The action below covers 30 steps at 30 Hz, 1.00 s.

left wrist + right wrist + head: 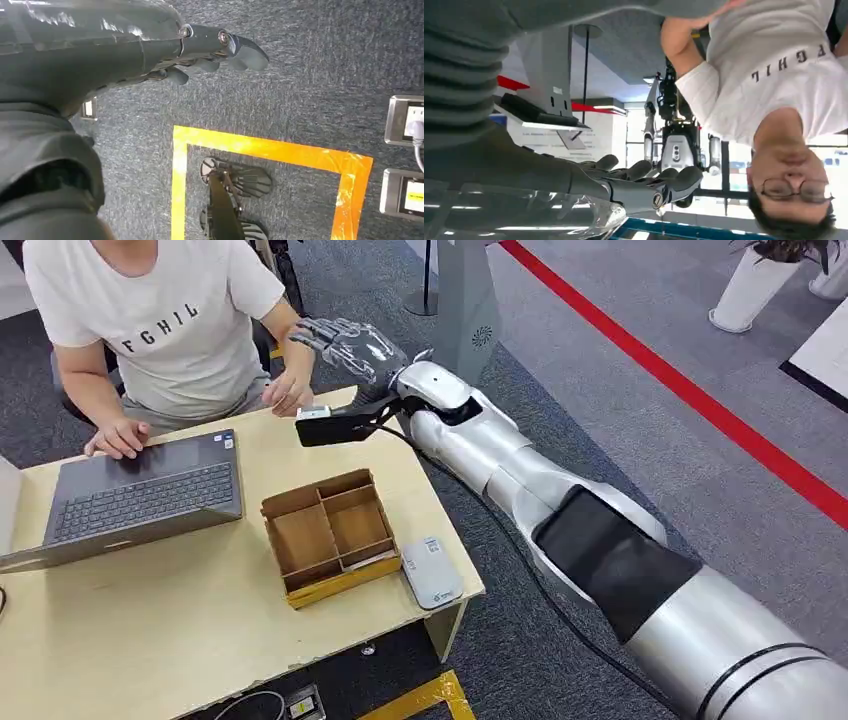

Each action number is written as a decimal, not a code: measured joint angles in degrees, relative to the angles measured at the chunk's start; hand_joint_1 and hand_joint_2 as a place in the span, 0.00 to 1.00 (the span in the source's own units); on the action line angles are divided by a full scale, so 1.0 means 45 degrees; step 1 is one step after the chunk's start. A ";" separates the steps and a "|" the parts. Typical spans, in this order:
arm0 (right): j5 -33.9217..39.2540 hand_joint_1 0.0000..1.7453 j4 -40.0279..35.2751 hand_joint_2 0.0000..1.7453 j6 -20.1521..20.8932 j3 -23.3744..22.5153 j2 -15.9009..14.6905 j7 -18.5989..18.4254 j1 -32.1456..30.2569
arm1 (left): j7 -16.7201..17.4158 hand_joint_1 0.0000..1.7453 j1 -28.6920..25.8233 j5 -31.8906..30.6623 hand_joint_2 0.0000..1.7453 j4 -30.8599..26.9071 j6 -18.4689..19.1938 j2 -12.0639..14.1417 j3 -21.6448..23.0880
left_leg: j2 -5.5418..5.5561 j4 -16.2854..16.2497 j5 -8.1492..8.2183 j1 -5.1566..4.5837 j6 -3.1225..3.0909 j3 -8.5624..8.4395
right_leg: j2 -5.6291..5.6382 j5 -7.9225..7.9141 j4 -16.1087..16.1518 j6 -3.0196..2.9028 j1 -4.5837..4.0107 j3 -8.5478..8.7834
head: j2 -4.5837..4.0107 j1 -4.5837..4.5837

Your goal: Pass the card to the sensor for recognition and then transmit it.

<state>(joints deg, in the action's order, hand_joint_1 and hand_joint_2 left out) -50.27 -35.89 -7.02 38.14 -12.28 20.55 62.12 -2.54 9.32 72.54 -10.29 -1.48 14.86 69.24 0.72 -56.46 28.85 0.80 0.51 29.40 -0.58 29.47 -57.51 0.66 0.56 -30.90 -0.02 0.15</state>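
My right hand (345, 345) is stretched out past the table's far edge, fingers spread and empty, just right of the person's hand (290, 390). In the right wrist view its fingers (649, 185) lie extended with nothing between them, in front of the person in a white shirt (774, 75). The grey-white card sensor (432, 572) lies flat at the table's near right corner. My left hand (200, 47) hangs over the carpet, fingers loosely extended and holding nothing. A pale flat piece (365, 560) lies in the front slot of the cardboard box; I cannot tell whether it is a card.
A compartmented cardboard box (330, 530) stands mid-table beside the sensor. An open laptop (140, 495) sits on the left, the person's other hand (118, 437) on it. Behind the table stands a grey pillar (465, 300). Yellow floor tape (260, 147) and floor sockets (405, 120) lie below.
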 joint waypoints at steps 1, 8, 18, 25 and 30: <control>0.0180 0.00 -0.0005 0.00 0.0015 -0.0068 0.0000 -0.0131 -0.0003 | 0.0048 0.00 -0.0001 0.0034 0.00 0.0000 -0.0035 0.0000 0.0000 | -0.0001 -0.0001 0.0000 0.0000 0.0000 -0.0001 | 0.0000 0.0000 0.0000 0.0000 0.0000 0.0000 | 0.0000 0.0000; 0.1841 0.00 -0.2320 0.00 0.2126 -0.0991 -0.1014 -0.2622 -0.1324 | 0.0365 0.00 -0.0098 0.0335 0.00 0.0000 -0.0248 -0.0029 0.0000 | -0.0002 -0.0017 0.0004 -0.0002 -0.0004 -0.0005 | 0.0000 0.0000 0.0007 0.0000 0.0000 0.0002 | 0.0000 0.0000; 0.3955 0.00 -0.8186 0.00 0.3711 -0.3324 -0.3639 -0.4897 -0.4913 | 0.0364 0.00 -0.0152 0.0675 0.00 0.0000 -0.0569 -0.0136 -0.0010 | -0.0003 -0.0034 0.0016 -0.0003 -0.0018 -0.0001 | -0.0002 0.0000 0.0012 0.0001 0.0002 0.0004 | 0.0005 0.0000; 0.3940 0.00 -1.2087 0.00 0.3862 -0.4684 -0.4503 -0.5990 -0.7925 | 0.0360 0.00 -0.0156 0.0719 0.00 0.0000 -0.0603 -0.0258 -0.0010 | -0.0006 -0.0030 0.0017 0.0002 -0.0017 0.0007 | -0.0004 0.0001 0.0010 0.0001 -0.0003 0.0002 | 0.0005 0.0000; 0.3590 0.00 -1.4262 0.00 0.3793 -0.4975 -0.4556 -0.6393 -0.9505 | 0.0360 0.00 -0.0118 0.0918 0.00 0.0000 -0.0739 -0.0335 -0.0024 | -0.0026 -0.0029 0.0021 0.0016 -0.0012 -0.0003 | 0.0002 0.0002 0.0008 0.0000 -0.0018 0.0011 | 0.0000 0.0000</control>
<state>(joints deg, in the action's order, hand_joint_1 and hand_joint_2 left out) -34.12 -100.07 10.05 15.76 -32.79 -8.22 19.35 -0.92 8.79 76.68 -10.29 -4.81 13.35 69.13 0.60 -56.59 28.95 0.87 0.45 29.39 -0.57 29.48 -57.47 0.66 0.48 -30.85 -0.02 0.15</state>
